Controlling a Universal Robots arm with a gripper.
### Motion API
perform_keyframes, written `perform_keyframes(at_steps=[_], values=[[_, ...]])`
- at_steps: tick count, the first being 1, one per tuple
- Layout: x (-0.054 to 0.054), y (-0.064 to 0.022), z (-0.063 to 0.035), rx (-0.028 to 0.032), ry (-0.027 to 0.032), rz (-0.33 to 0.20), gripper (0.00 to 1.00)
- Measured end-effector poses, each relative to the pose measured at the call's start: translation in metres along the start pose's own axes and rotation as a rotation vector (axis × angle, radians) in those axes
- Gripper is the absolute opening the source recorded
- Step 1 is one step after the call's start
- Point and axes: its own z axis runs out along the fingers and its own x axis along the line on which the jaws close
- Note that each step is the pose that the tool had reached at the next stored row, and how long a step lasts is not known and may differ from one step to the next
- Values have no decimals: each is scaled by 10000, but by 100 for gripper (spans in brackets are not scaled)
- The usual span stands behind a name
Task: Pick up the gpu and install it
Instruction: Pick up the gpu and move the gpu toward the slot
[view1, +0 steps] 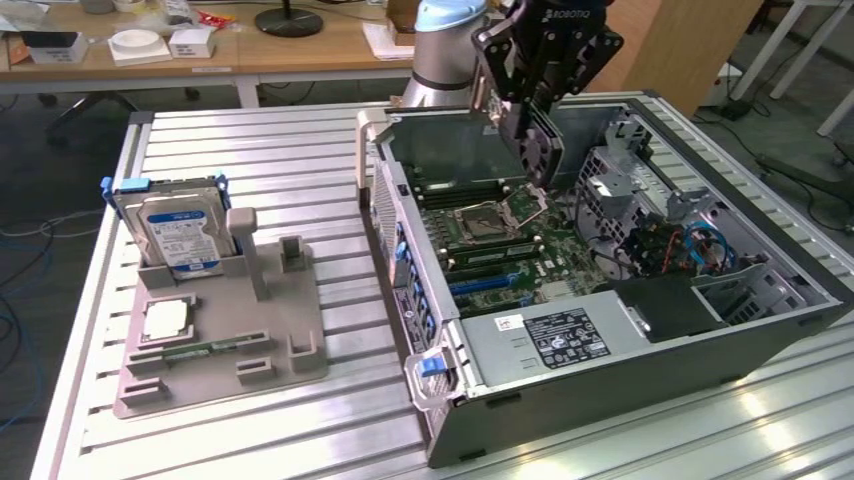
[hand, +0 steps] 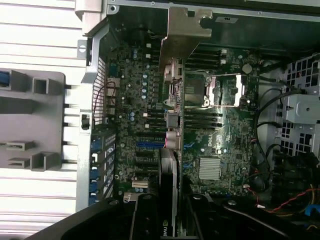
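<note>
We see the gripper pinching the gpu edge-on. Directly below it sits the motherboard, inside the open case.

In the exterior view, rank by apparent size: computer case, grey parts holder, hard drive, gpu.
1. computer case
2. grey parts holder
3. hard drive and gpu: unsure, the gpu hangs nearly edge-on.
</note>
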Motion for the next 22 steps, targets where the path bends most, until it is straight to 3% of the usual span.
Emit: perform_keyframes(at_steps=[22], values=[[-249, -9, 5, -2, 1, -32, 27]])
